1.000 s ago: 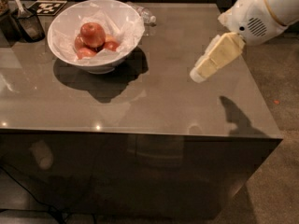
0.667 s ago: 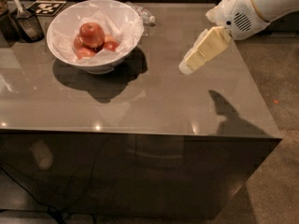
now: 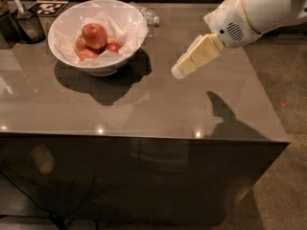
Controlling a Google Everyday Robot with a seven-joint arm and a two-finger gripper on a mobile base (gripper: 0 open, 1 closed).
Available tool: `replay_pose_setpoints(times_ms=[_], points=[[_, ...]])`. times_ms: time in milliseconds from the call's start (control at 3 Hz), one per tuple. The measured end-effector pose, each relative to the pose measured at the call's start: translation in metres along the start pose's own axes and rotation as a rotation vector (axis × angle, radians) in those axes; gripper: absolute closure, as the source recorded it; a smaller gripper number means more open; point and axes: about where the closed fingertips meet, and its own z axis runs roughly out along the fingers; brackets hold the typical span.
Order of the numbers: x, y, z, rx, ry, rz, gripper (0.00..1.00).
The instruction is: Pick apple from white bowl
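Note:
The white bowl point(image 3: 103, 70) stands on the far left part of the grey table, lined with crumpled white paper. Several red apples lie in it. The apple point(image 3: 94, 35), round and glossy red, sits on top of the pile, with the others point(image 3: 114, 47) lower around it. My gripper point(image 3: 184, 66), cream-coloured on a white arm point(image 3: 259, 8), hangs above the table to the right of the bowl. It points down and left, is clear of the rim, and holds nothing.
A dark container with a utensil point(image 3: 28, 25) and a black-and-white tag point(image 3: 48, 7) sit at the far left corner. A clear plastic item point(image 3: 146, 16) lies behind the bowl. The table's front edge point(image 3: 144, 137) and right edge point(image 3: 266, 99) drop to carpet.
My gripper and arm have moved left across the table toward the bowl. The bowl and the apples have not moved.

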Motion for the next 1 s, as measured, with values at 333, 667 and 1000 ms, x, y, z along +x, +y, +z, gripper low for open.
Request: replay_pose_setpoints(times_ms=[333,667,1000], points=[[-0.0281,-0.0103,0.0202,0.021,-0.108,-0.016,0.00],[-0.0307,-0.0125,0.0200,0.033,-0.116,-0.016,0.00],[-0.0305,-0.0148,0.0226,0.049,-0.123,-0.020,0.00]])
